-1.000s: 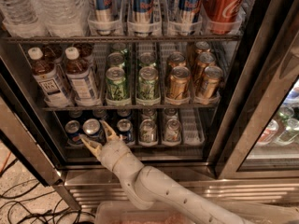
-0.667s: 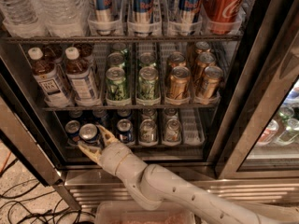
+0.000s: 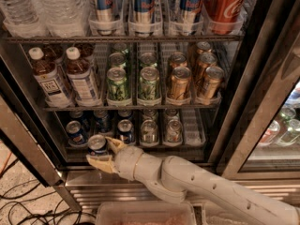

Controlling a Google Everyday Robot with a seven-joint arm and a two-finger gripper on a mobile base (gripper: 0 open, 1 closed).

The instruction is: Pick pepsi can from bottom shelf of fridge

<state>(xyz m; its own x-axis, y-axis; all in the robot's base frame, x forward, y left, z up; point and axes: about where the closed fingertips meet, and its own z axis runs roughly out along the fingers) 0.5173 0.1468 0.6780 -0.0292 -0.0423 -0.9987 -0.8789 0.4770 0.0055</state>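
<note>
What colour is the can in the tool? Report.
Can: dark blue, silver top; tool at bottom shelf's front. Camera view.

pepsi can [image 3: 97,144]: dark blue, silver top | gripper [image 3: 99,150]: cream, clasping it at bottom shelf [image 3: 191,128] front

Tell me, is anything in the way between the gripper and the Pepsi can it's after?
Nothing visible. The gripper, at the bottom shelf's front, has the pepsi can between its fingers; other cans sit behind.
</note>
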